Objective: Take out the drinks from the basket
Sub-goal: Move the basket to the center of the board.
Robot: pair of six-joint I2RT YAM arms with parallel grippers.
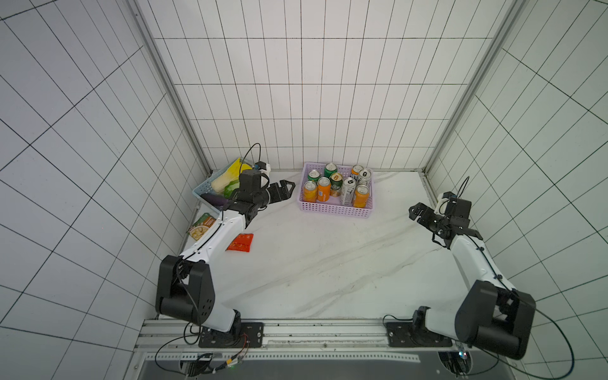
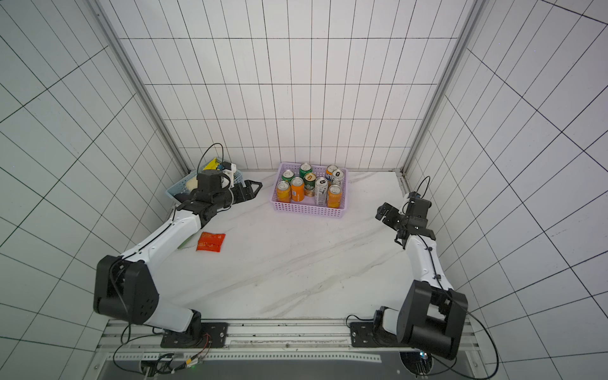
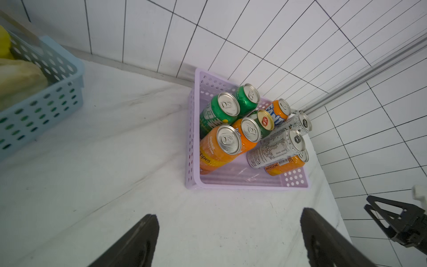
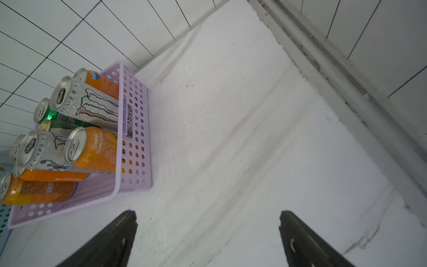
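Bright, even light; wide-angle edge distortion

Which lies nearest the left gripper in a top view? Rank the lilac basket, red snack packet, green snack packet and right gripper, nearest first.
From the left gripper, in a top view:
1. Lilac basket: just beside the fingertips, holding the cans.
2. Red snack packet: on the table, back towards the arm bases.
3. Green snack packet: at the table's left edge, beside the arm.
4. Right gripper: across the table.

The right gripper (image 4: 209,215) is seen with its dark fingers (image 4: 111,242) spread wide above the bare white tabletop (image 4: 242,143), nothing held between them. At about ten o'clock from it, the lilac basket (image 4: 136,143) is found, packed with orange, green and silver-white drinks (image 4: 94,150).
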